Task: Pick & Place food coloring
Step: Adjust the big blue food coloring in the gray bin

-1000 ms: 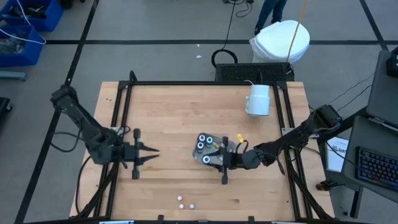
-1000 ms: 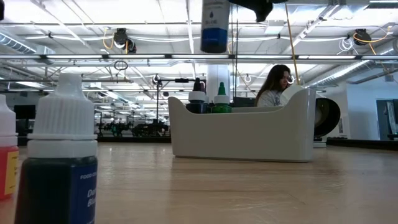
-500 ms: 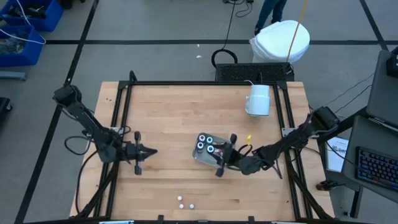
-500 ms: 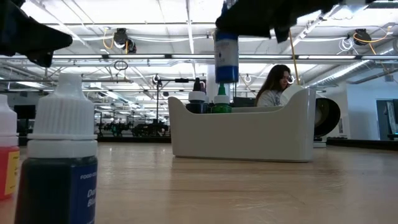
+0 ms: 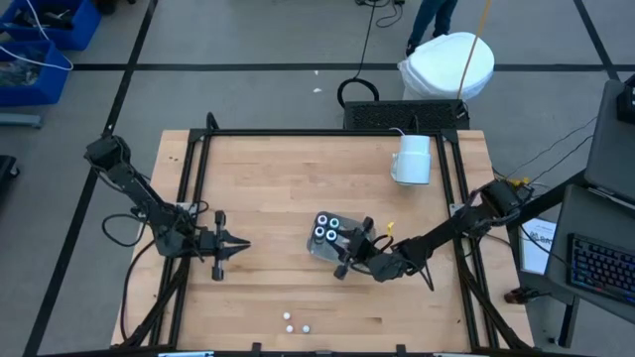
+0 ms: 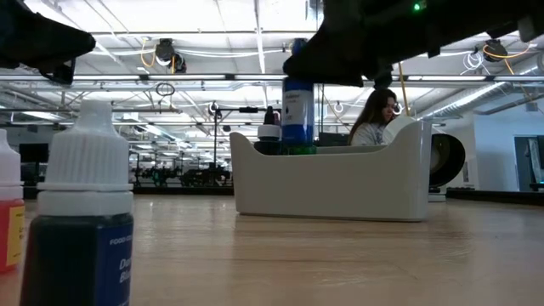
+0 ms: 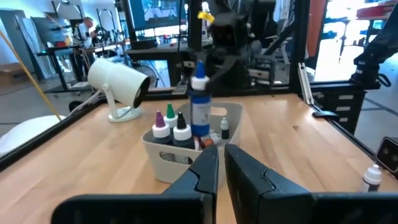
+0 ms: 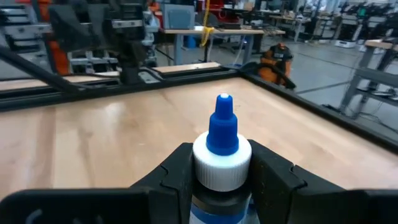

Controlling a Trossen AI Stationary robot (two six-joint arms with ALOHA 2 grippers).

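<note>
1. The right gripper (image 5: 344, 260) hangs over the tray (image 5: 322, 245), which sits a little right of the table's (image 5: 278, 178) middle. Its fingers (image 8: 177, 168) are clamped on the neck of a blue-tipped dropper bottle (image 8: 221, 146). Only the right wrist view shows this grip close up.
2. The low view shows that bottle (image 6: 297, 106) upright, its base dipping behind the tray's (image 6: 331, 183) wall. The high view shows the bottle's cap at the gripper's fingertips.
3. The left wrist view shows more bottles standing in the tray (image 7: 163, 155): a purple-tipped one (image 7: 160, 127), a green-tipped one (image 7: 170, 116) and a black-tipped one (image 7: 181, 132).
4. The left gripper (image 5: 244, 243) hovers above the table's left half, well apart from the tray. Its fingers (image 7: 208, 174) are nearly together and hold nothing.
5. Three loose bottles (image 5: 295, 322) stand near the table's front edge. The low view shows one dark blue (image 6: 81, 221) and one red (image 6: 8, 212).
6. A white lamp stands near the far right corner.
</note>
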